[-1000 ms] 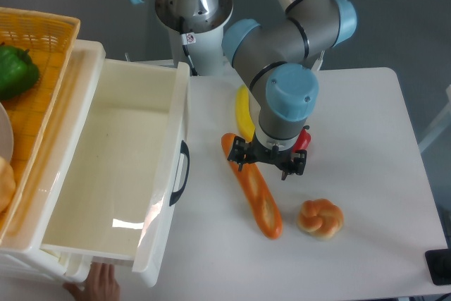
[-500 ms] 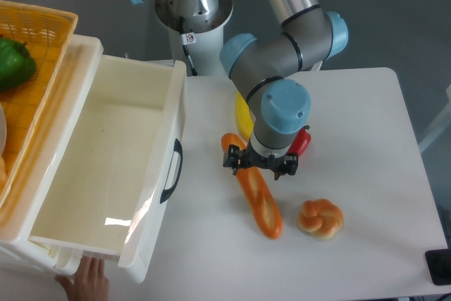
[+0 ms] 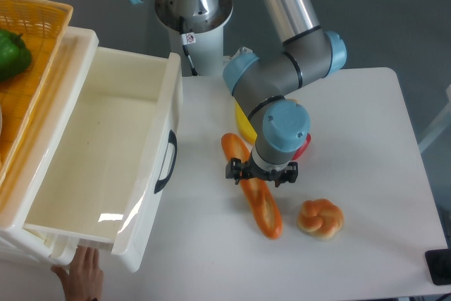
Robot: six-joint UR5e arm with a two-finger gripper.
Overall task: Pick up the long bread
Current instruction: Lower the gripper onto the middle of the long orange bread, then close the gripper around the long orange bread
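— Where's the gripper (image 3: 261,172)?

— Low over the upper half of the long bread (image 3: 253,193), one dark finger on each side of it. The jaws are spread well beyond the loaf's width; they do not press it.

— And the loaf?

— Flat on the white table (image 3: 366,125), slanting from upper left to lower right, slim and orange-brown with paler slashes.

— What crowds it?

— A round knotted bun (image 3: 320,218) sits just beside its lower end. A yellow banana (image 3: 244,116) and something red (image 3: 303,146) lie near the arm, mostly hidden by it.

— Left side?

— A white plastic drawer (image 3: 106,153) stands pulled out, black handle (image 3: 165,163) facing the loaf — bare tabletop lies between. A hand (image 3: 77,280) is under its front corner; a woven basket (image 3: 32,22) holds a green pepper (image 3: 13,54).
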